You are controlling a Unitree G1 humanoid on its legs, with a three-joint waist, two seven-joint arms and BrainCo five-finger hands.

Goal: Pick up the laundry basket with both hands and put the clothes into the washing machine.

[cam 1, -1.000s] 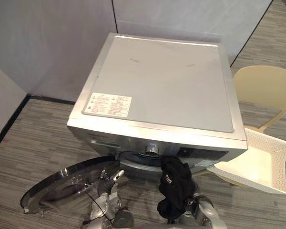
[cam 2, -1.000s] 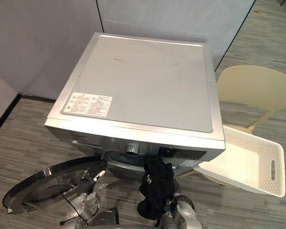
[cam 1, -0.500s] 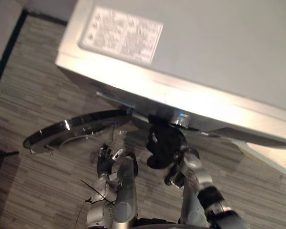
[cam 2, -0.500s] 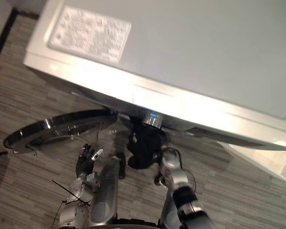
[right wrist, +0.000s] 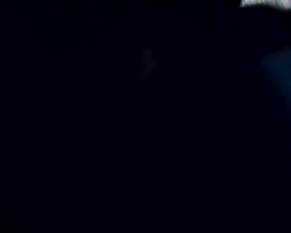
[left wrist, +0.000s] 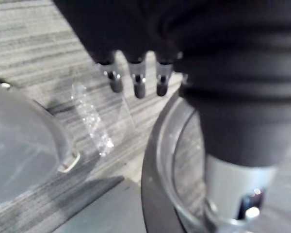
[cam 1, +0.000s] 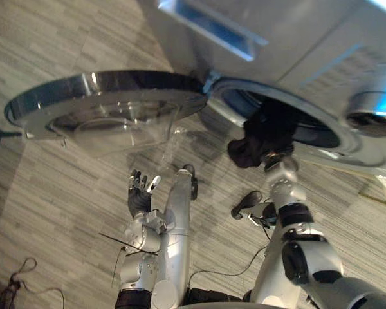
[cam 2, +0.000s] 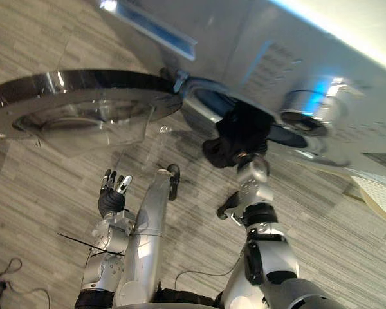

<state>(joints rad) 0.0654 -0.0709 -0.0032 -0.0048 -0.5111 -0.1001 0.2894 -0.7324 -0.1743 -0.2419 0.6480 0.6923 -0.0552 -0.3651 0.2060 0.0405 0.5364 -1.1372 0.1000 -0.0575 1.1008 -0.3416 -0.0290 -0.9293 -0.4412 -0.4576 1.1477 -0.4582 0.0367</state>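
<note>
A bunched black garment (cam 1: 262, 134) hangs at the lower rim of the washing machine's round drum opening (cam 1: 312, 132), part of it past the rim. My right hand (cam 1: 280, 172) is pushed up into the garment from below, buried in the cloth. The right wrist view is dark. My left hand (cam 1: 140, 193) is open, held upright above the floor below the door. Its straight fingers (left wrist: 136, 82) show in the left wrist view, close to the door's glass (left wrist: 184, 160).
The silver washing machine (cam 1: 289, 38) looms close in front. Its round glass door (cam 1: 103, 106) is swung wide open to my left, above the left hand. A corner of the white laundry basket (cam 2: 381, 193) shows at the right. Grey striped floor lies below.
The camera has dipped low toward the machine's front. My right hand has lowered the black garment from under the control panel to the drum mouth. The left hand stays open.
</note>
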